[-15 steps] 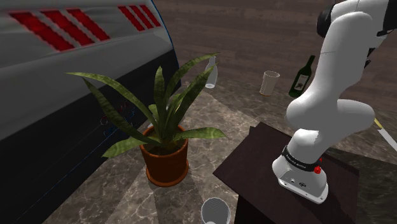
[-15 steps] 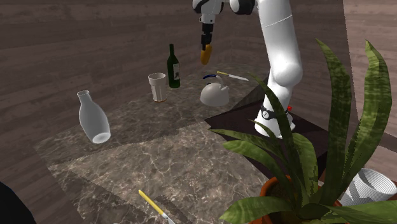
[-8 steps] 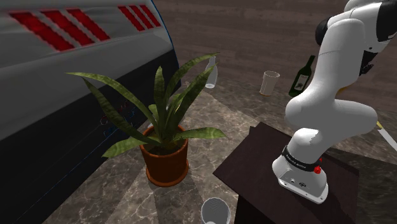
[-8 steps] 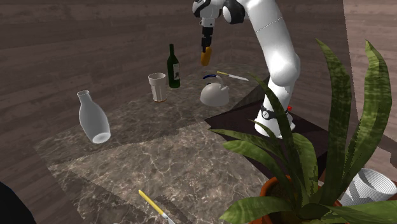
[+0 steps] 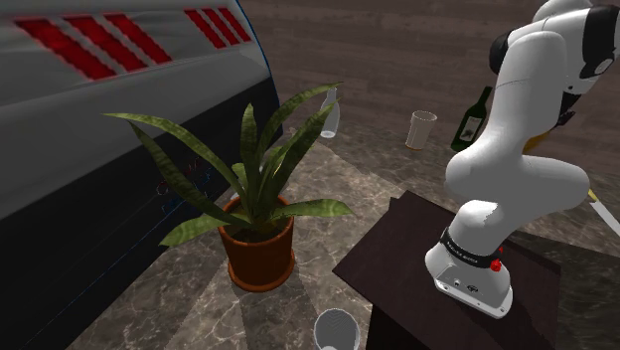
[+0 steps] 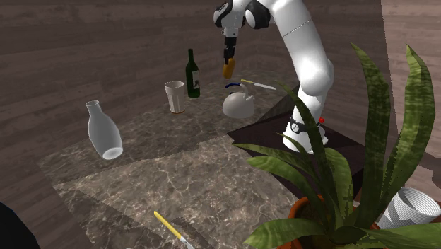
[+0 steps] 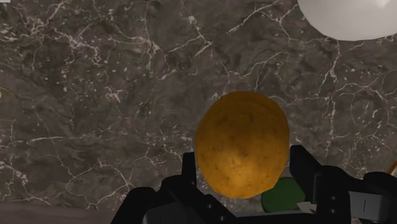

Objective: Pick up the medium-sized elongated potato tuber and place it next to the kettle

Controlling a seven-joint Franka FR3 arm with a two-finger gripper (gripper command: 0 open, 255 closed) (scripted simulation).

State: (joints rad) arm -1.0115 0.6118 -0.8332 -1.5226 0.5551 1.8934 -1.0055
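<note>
While my black gripper pinches the golden-brown oblong potato aloft, setting it beside the white kettle remains.

Arm: white with dark joints, rising from its base, elbow bent, forearm reaching towards the top of the shoulder view.
Wrist: turned straight down.
Gripper: black, pointing downward, high in the air.
Fingers: one on each side of a potato, clasping it.
</note>
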